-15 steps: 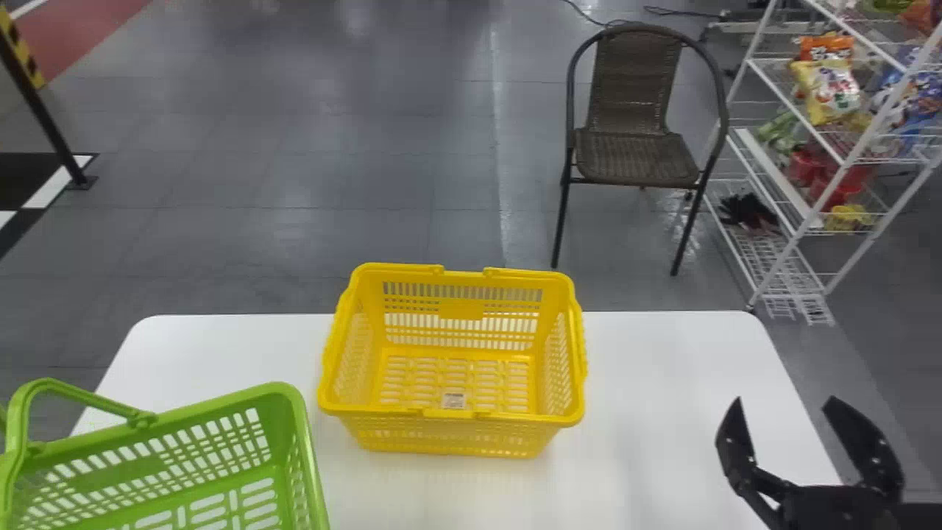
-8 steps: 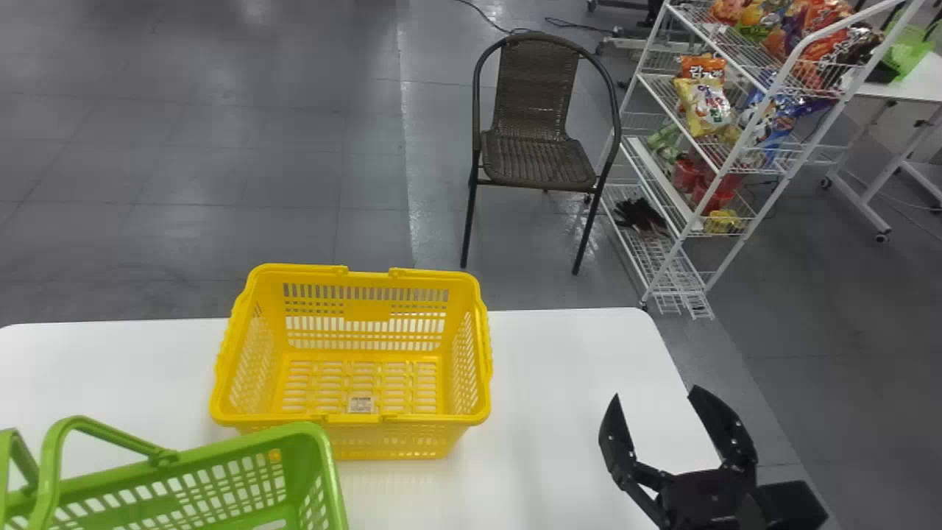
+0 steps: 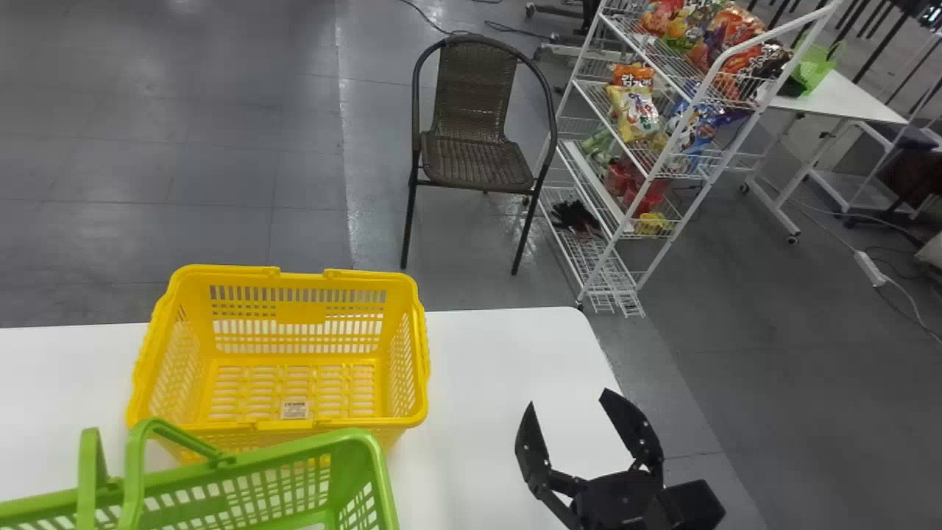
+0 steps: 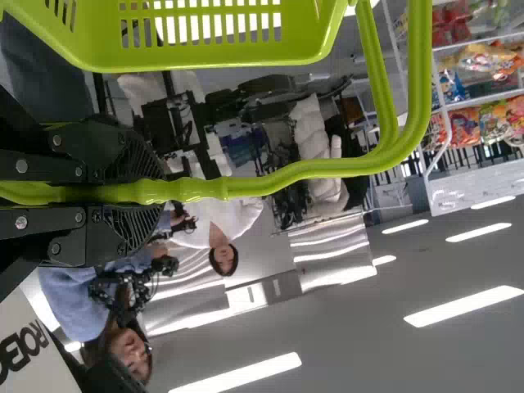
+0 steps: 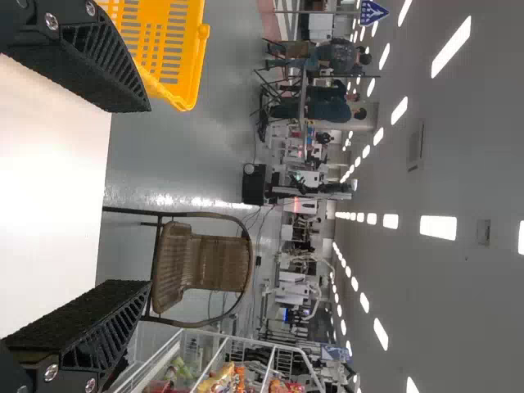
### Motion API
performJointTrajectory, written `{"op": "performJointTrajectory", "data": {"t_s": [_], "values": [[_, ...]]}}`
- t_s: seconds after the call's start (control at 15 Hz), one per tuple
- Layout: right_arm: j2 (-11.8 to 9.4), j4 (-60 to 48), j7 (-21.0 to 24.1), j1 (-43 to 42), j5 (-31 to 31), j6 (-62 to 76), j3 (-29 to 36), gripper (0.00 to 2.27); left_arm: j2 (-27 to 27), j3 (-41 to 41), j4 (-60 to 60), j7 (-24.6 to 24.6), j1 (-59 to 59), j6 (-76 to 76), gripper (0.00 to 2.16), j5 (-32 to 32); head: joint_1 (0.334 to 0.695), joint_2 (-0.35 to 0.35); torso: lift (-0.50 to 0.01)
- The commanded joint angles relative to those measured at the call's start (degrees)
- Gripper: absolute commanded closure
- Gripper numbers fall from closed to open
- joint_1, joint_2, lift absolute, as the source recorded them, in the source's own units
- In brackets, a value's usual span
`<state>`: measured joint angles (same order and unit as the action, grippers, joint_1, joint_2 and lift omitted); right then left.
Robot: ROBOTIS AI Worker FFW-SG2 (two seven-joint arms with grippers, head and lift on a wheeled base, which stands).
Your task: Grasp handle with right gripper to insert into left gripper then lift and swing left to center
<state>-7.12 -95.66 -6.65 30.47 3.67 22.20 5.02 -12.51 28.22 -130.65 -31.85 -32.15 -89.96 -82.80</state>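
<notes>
I see: green basket (image 3: 353, 471), smooth plastic, slightly glossy. Yellow basket (image 3: 300, 298), smooth moulded plastic. Desk (image 3: 486, 368), smooth, white. Chair (image 3: 477, 110), rough woven seat and back. Floor (image 3: 221, 169), smooth with a dull sheen. My right gripper (image 3: 578, 453): matt black, the fingers' pads (image 5: 82, 315) rough-textured.

Black slatted pincer (image 3: 567, 397), silver screws (image 5: 51, 22)
</notes>
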Motion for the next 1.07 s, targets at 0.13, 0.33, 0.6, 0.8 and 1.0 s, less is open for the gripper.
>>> {"op": "performJointTrajectory", "data": {"t_s": [0.13,0.33,0.6,0.8,1.0], "values": [[0.00,-0.06,-1.61,0.46,-0.15,1.57,-1.25,0.04,1.52,-6.07,1.54,1.71,2.09,-0.07,2.14,2.47,0.695,-0.350,0.000],[0.00,-0.50,-1.61,1.08,-0.15,1.74,-1.77,0.04,1.61,-8.00,2.51,3.02,3.32,-0.07,2.14,3.61,0.695,-0.350,0.000],[-0.09,-0.85,-1.61,1.52,-0.24,2.09,-1.86,0.04,1.61,-9.50,4.35,3.38,4.90,-0.07,2.14,4.14,0.695,-0.350,0.000],[0.00,-1.90,-1.61,1.87,-0.33,2.09,-2.12,0.04,1.26,-9.94,4.97,3.73,5.78,-0.07,2.14,4.32,0.695,-0.350,0.000],[0.17,-1.90,-1.61,1.87,-0.85,2.09,-2.65,0.04,1.08,-10.55,4.97,4.08,6.48,-0.07,2.14,4.14,0.695,-0.350,0.000]]}}
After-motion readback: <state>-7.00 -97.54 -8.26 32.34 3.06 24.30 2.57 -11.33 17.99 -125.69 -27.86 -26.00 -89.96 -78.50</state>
